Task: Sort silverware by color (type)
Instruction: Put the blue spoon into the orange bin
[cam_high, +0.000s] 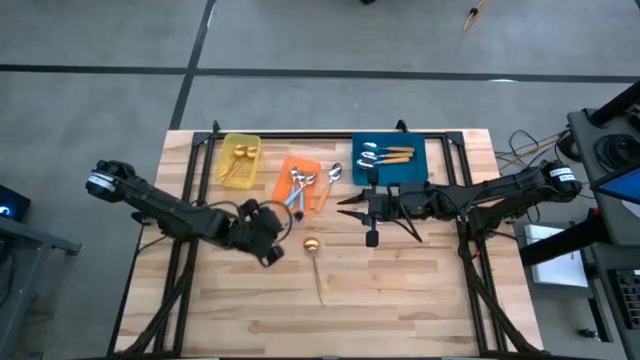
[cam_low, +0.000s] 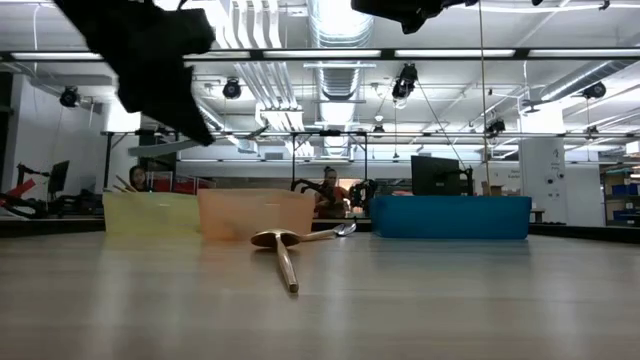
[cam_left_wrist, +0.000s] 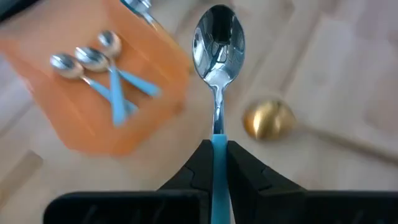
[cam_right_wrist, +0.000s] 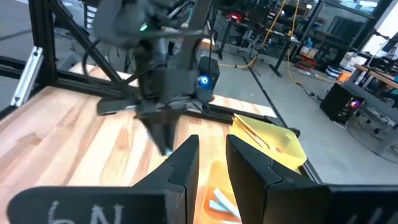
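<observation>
Three bins stood in a row. Left of the orange bin (cam_high: 285, 170) sat the yellow bin (cam_high: 228, 145), holding thin gold spoons (cam_high: 240, 162). The orange bin itself held blue-handled spoons (cam_high: 300, 181), with one more spoon (cam_high: 333, 176) lying on the table beside its right rim.

Just in front of the orange bin hung the left gripper (cam_left_wrist: 216, 146), clenched on the blue handle of the held spoon (cam_left_wrist: 217, 43). The spoon's bowl pointed right, off the table and level with the bin's right edge. Farther in front of the orange bin, and slightly right, the loose gold spoon (cam_high: 316, 268) lay flat on the table (cam_high: 420, 300), bowl towards the bin.

Right of the orange bin stood the blue bin (cam_high: 385, 164) with orange-handled spoons (cam_high: 386, 155). The right gripper (cam_high: 350, 207) waited between the two bins, nearer the front, its fingers parted and empty.

Handling, as a judgement: each spoon is likely light, rigid and unbreakable. The polished bowl is probably slippery and curved, so the flat handle is the better hold. A hold near the handle's neck, as seen on the held spoon, leaves the bowl little room to swing. The gold spoon looked thin and low on the wood, so a pinch across mid-handle would suit it.

No brand or label was legible; white marks on the right gripper's body could not be read.
</observation>
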